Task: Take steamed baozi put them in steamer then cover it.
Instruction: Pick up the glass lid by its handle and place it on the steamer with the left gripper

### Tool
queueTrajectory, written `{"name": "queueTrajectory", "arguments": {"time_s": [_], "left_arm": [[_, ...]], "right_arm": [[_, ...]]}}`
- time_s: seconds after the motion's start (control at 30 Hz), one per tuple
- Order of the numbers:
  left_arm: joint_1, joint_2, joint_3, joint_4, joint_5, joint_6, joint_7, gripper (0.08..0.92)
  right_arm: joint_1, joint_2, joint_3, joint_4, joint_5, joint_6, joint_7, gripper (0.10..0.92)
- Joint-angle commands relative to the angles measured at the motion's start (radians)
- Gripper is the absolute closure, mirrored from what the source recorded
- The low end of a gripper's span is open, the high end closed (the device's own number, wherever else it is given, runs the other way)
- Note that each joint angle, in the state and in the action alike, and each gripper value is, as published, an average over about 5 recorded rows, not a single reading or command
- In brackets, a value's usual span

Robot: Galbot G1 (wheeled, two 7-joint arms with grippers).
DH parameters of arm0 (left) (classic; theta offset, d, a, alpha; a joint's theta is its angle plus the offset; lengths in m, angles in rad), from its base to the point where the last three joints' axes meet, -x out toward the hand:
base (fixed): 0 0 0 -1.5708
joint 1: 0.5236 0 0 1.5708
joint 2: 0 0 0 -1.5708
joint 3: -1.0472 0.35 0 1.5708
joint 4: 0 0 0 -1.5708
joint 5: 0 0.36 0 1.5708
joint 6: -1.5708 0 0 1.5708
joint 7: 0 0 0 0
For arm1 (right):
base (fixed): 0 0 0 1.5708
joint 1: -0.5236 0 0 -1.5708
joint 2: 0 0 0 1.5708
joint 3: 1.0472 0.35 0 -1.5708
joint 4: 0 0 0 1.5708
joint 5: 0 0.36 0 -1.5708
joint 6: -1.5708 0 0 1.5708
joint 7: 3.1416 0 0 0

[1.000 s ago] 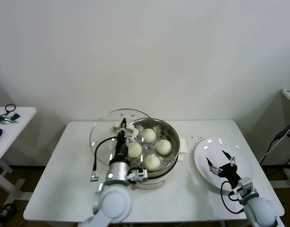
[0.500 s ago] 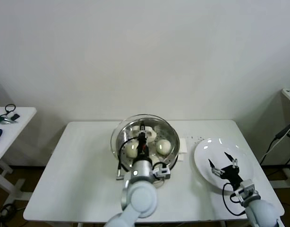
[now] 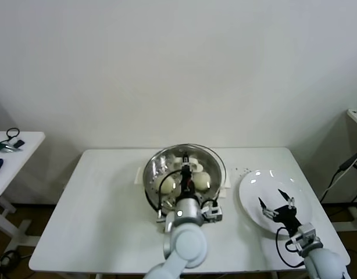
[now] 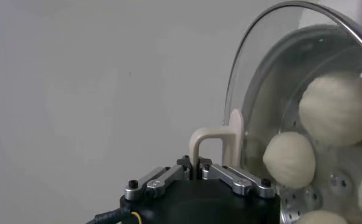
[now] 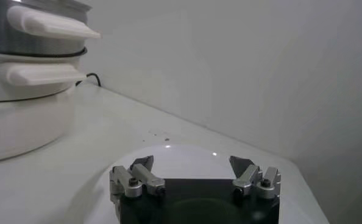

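My left gripper (image 3: pixel 185 170) is shut on the white handle (image 4: pixel 220 137) of the clear glass cover (image 3: pixel 167 160) and holds it over the steamer (image 3: pixel 150 189). Whether the cover rests on the rim I cannot tell. The steamed baozi (image 3: pixel 203 180) show through the glass, lying on the perforated tray; in the left wrist view they (image 4: pixel 289 159) appear behind the cover (image 4: pixel 272 73), just past my left gripper (image 4: pixel 198 167). My right gripper (image 3: pixel 278 203) hangs open over the white plate (image 3: pixel 254 186), nothing between its fingers.
The steamer (image 5: pixel 22 73) stands on a white base at the middle of the white table. In the right wrist view my right gripper (image 5: pixel 193 173) is just above the bare plate (image 5: pixel 181 155). A side table (image 3: pixel 10 148) with small items is at the far left.
My left gripper has carried the cover rightward from beside the steamer's left rim to over the steamer. The right gripper has barely shifted above the plate.
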State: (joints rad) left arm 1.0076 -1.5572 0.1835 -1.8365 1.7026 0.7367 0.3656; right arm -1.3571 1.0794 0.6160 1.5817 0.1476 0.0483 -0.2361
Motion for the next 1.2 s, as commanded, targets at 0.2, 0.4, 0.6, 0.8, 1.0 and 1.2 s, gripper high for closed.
{"name": "queueTrajectory", "arguments": {"time_s": [0.2, 0.4, 0.6, 0.8, 1.0, 1.2], "left_arm": [[-0.033, -0.012, -0.009, 0.072, 0.011, 0.049, 0.0, 0.853], [-0.028, -0.009, -0.021, 0.084, 0.011, 0.049, -0.004, 0.853], [-0.019, -0.017, -0.023, 0.083, 0.013, 0.049, -0.009, 0.853], [-0.02, -0.017, -0.027, 0.085, 0.009, 0.049, -0.016, 0.853], [-0.009, -0.013, -0.028, 0.083, 0.007, 0.049, -0.026, 0.853], [-0.004, -0.016, -0.025, 0.084, 0.004, 0.049, -0.037, 0.853]], "right_arm": [[-0.004, 0.003, 0.01, -0.007, -0.001, 0.014, -0.005, 0.203], [-0.007, 0.004, 0.016, -0.013, 0.0, 0.02, -0.009, 0.203], [-0.006, 0.007, 0.017, -0.015, -0.001, 0.023, -0.01, 0.203], [-0.006, 0.015, 0.021, -0.018, -0.004, 0.026, -0.016, 0.203], [-0.007, 0.02, 0.024, -0.021, -0.008, 0.029, -0.019, 0.203], [-0.007, 0.024, 0.023, -0.023, -0.01, 0.03, -0.021, 0.203]]}}
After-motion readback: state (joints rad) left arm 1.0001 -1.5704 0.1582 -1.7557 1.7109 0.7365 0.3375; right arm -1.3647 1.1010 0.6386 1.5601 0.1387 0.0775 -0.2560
